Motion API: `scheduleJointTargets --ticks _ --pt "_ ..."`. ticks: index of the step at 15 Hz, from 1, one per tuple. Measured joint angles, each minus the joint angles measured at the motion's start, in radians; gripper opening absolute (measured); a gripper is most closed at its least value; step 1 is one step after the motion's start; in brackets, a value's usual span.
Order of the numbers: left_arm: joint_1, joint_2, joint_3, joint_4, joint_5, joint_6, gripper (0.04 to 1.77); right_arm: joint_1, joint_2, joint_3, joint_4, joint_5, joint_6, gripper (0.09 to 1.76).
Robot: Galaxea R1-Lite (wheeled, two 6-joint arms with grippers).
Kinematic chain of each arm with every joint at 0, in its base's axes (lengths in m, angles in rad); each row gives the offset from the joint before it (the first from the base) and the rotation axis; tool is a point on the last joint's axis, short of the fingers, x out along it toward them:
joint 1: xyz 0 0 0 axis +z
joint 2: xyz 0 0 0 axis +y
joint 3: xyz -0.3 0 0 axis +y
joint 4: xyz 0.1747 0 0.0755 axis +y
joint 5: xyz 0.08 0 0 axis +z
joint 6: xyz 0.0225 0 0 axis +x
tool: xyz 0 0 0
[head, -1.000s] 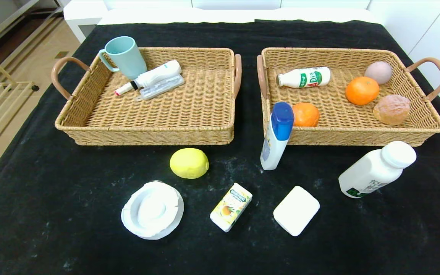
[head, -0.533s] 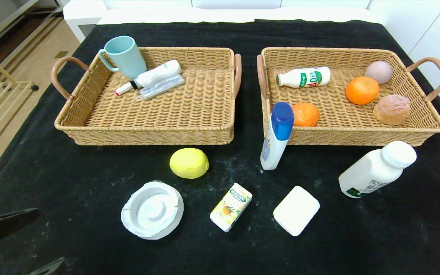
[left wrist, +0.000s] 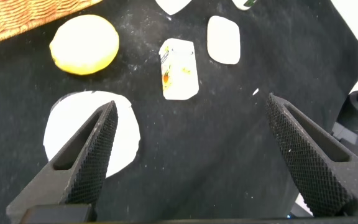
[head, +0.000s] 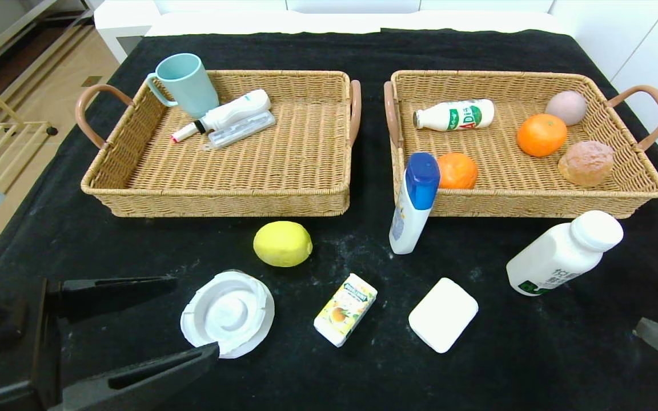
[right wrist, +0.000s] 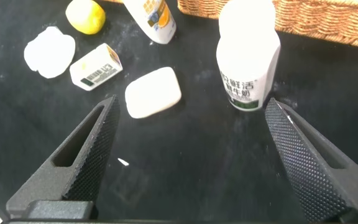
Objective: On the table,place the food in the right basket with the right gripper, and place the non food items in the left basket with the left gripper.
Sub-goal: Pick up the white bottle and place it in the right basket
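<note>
1. Black cloth covers the worktop (head: 49,188), with a pale floor and a rack beyond its left edge and white cabinets behind.
2. Two wicker baskets stand at the far side. The left basket (head: 220,200) holds a teal mug (head: 185,85), a white pen-like device (head: 223,116) and a clear flat case (head: 240,131). The right basket (head: 526,202) holds a small drink bottle (head: 453,116), two oranges (head: 541,135), a bun (head: 586,163) and a pale egg-shaped item (head: 565,107).
3. The left end effector (head: 186,317) hovers low at the near left with its jaws spread wide and empty; the white round dish (head: 227,313) lies just ahead, touching or overlapped by one finger tip.
4. Beyond that dish sit a lemon (head: 283,244) and, off to its right, a small juice carton (head: 345,309).
5. The right end effector (right wrist: 188,140) enters at the near right, jaws also wide and empty; a white milk bottle (head: 563,252) lies just ahead of it and a white soap-like bar (head: 442,314) ahead toward its left.
6. A blue-capped lotion bottle (head: 413,202) leans on the right basket's front wall.
7. The step appears to be the approach: each arm lining up its first pick, probably dish for left, milk bottle for right. Next comes descent and centring the jaws.
8. In the head view, the right end effector is mostly cut off, and the carton's print is unreadable.
</note>
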Motion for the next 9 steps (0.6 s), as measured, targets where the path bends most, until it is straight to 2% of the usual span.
scheduleJointTargets --ticks 9 --pt "-0.004 0.003 -0.016 0.013 0.012 0.011 1.72 0.021 0.023 0.002 -0.010 -0.065 0.000 1.71"
